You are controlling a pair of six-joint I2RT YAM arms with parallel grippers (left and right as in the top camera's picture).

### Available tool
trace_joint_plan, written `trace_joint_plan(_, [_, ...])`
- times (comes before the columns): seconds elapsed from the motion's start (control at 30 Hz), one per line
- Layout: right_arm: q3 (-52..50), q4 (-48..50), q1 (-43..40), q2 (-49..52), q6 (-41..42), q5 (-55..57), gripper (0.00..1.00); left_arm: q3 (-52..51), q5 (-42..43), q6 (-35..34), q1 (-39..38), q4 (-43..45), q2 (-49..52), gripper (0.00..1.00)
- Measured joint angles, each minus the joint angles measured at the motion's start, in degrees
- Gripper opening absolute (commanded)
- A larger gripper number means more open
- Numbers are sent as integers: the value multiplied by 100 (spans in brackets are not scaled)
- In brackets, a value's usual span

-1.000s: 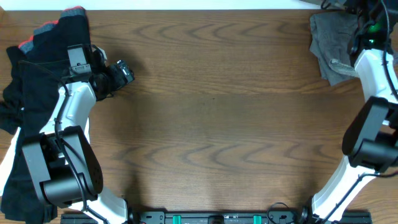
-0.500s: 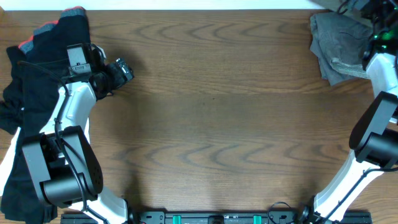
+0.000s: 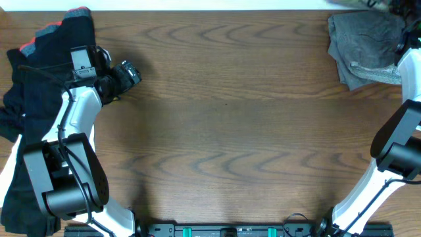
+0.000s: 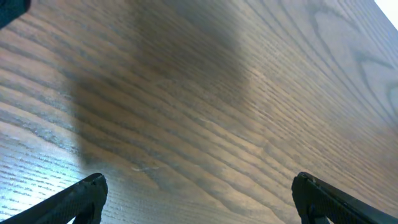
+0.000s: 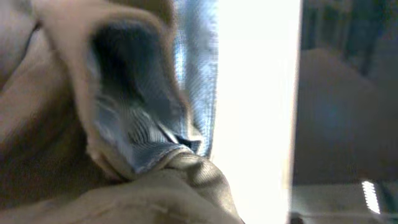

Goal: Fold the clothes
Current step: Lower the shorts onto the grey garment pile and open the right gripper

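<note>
Far-right corner of the worktop (image 3: 230, 131): dark grey cloth lies folded in a flat stack that reaches the far edge.
Right wrist view: khaki cloth fills about the left half of the frame, very close and blurred. A pale blue lining (image 5: 186, 81) is turned out along a fold, with hard white glare beside it.
Right arm (image 3: 409, 66): runs up the right edge and crosses the right side of the grey stack toward the corner.
Right gripper: its fingers can't be made out in any view, so I cannot tell how far apart or together they are, but they are perhaps clamped on thin cloth.
Left edge of the worktop: black garments (image 3: 33, 92) are piled loosely from the far-left corner down along the edge, with red trim (image 3: 79, 11) showing at the far end. A strip of white (image 3: 5, 170) shows nearer, too little to identify.
Left gripper (image 4: 199, 193): 2 fingers spread wide apart, only wood grain and a soft shadow showing between them. From above it sits just beside the black pile, pointing toward the middle of the worktop.
</note>
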Motion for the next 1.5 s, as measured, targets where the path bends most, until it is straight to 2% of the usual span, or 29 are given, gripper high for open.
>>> trace_joint_plan(0.2, [0, -238, -52, 315, 2, -142, 1, 0, 0, -4, 0, 39, 0, 96])
trace_joint_plan(0.43, [28, -1534, -57, 363, 155, -136, 9, 0, 0, -9, 0, 48, 0, 96])
trace_joint_plan(0.57, [66, -2852, -61, 358, 282, -129, 26, 0, 0, -22, 0, 59, 0, 96])
trace_joint_plan(0.73, [57, -4625, -66, 164, 540, -111, 60, 0, 0, -22, 0, 107, 0, 96])
trace_joint_plan(0.9, [52, -5967, -66, -431, 1091, -173, 74, 0, 0, -22, 0, 173, 0, 96])
trace_joint_plan(0.93, [55, -6181, -66, -608, 1349, -249, 78, 0, 0, -22, 0, 170, 0, 96])
trace_joint_plan(1.03, [55, -6743, -66, -1108, 2177, -584, 77, 0, 0, -24, 0, 173, 0, 96])
trace_joint_plan(1.1, [57, -6806, -66, -1311, 2745, -702, 79, 0, 0, -24, 0, 168, 0, 96])
trace_joint_plan(1.17, [66, -6704, -72, -1427, 3685, -769, 80, 0, 2, -24, 0, 168, 0, 96])
trace_joint_plan(1.33, [74, -6649, -308, -1325, 6037, -776, 78, 0, 2, -24, 0, 166, 0, 96])
trace_joint_plan(1.5, [4, -6548, -925, -911, 7729, -525, 77, 0, 0, -24, 0, 157, 0, 96])
